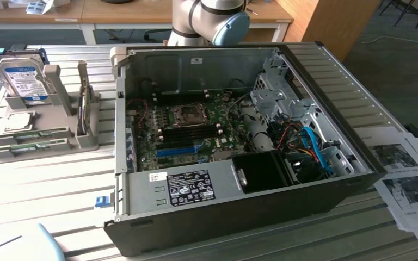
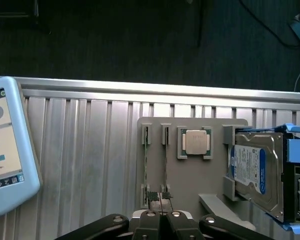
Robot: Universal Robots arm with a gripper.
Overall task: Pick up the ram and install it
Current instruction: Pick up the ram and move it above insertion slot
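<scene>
Approach step, I judge: the gripper [image 2: 160, 217], jaws shut and empty, hangs over the grey holder [image 2: 190, 180], where the ram [image 2: 166, 165] stands on edge, seemingly untouched. Grasping calls for opened jaws straddling it.

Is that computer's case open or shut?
Open: the computer case has no side panel, and the motherboard lies bare inside.

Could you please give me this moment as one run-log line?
gripper: shut, holding nothing, high above ram sticks | ram sticks: both seated in gray holder | computer case: open
</scene>
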